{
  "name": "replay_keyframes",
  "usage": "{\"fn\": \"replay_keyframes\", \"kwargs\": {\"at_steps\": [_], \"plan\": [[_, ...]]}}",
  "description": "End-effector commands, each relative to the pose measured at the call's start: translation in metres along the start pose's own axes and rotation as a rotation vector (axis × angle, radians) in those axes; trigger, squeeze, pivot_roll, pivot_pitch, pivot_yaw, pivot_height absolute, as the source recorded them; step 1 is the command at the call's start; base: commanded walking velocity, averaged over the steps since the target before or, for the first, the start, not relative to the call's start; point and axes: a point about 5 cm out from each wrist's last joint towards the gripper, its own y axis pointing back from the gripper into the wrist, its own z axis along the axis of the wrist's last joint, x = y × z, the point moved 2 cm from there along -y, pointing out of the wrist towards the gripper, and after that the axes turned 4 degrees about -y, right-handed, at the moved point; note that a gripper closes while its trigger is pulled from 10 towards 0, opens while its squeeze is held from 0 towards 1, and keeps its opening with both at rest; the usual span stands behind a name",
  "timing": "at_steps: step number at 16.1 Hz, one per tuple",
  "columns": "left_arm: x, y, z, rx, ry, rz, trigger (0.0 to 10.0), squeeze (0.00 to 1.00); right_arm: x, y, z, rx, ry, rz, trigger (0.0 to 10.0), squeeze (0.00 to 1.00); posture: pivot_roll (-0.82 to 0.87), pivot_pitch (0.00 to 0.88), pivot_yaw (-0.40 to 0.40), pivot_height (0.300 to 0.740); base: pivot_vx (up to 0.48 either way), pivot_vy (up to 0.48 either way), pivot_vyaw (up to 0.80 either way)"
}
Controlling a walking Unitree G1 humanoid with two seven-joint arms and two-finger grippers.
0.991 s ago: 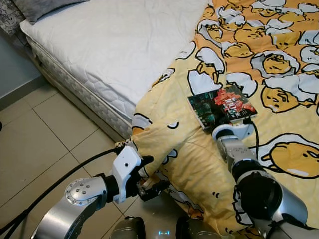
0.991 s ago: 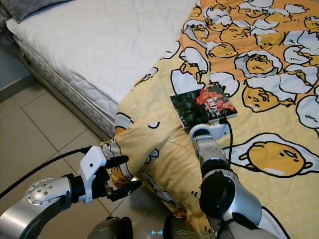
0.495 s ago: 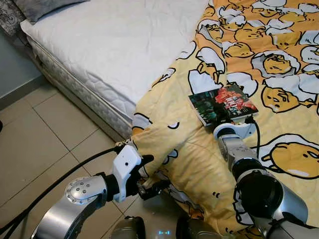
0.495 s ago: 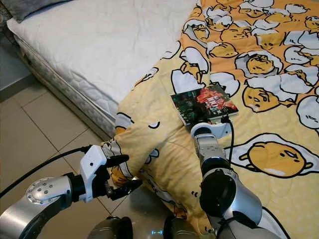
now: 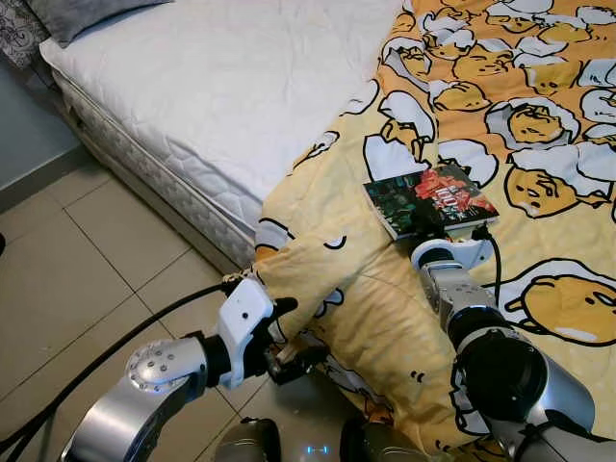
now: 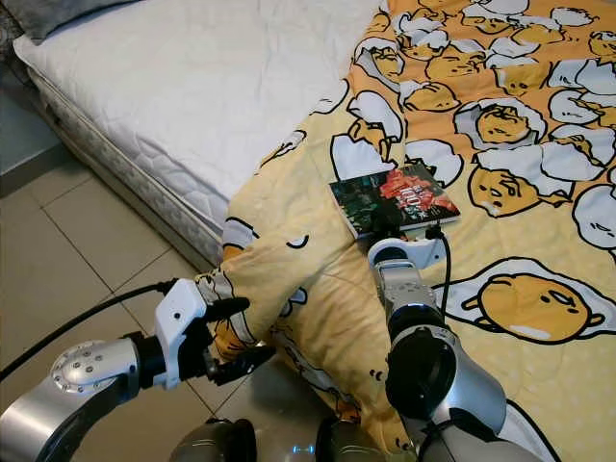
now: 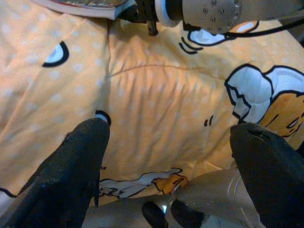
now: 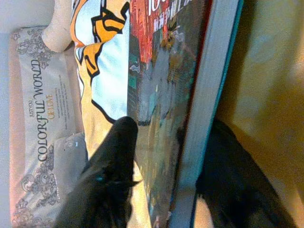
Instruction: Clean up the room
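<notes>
A book with a dark red and green cover lies on the yellow egg-print blanket on the bed. My right gripper is at the book's near edge. In the right wrist view one finger is above the cover of the book and the other sits under it, but the gripper is still open around the book. My left gripper is open, low beside the blanket's hanging corner. Its fingers are wide apart and face the blanket.
The bare white mattress fills the left of the bed, with a grey pillow at its far corner. Beige floor tiles lie to my left. A black cable trails from the left arm. A printed cushion lies beyond the book.
My right gripper has edged forward onto the book, and the book's near edge has risen slightly. The left arm has hardly moved.
</notes>
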Motion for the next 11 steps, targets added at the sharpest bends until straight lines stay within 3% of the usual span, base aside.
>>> {"fn": "replay_keyframes", "kwargs": {"at_steps": [1, 9, 11], "plan": [[-0.001, 0.0002, -0.0017, 0.009, 0.003, 0.002, 10.0, 0.0, 0.0009, -0.0008, 0.0007, -0.005, -0.019, -0.01, 0.0, 0.0, 0.04, 0.181, 0.028, 0.74, 0.0, 0.0, 0.0], [0.0031, 0.0006, -0.0009, 0.006, 0.0, 0.011, 10.0, 0.0, -0.0006, -0.0006, -0.0023, -0.003, -0.021, -0.02, 0.0, 0.0, 0.04, 0.172, 0.024, 0.74, 0.0, 0.0, 0.0], [0.0051, -0.0004, -0.0003, 0.002, -0.001, 0.015, 10.0, 0.0, 0.0017, -0.001, -0.0013, 0.0, 0.02, -0.009, 0.0, 0.0, 0.03, 0.161, 0.024, 0.74, 0.0, 0.0, 0.0]]}}
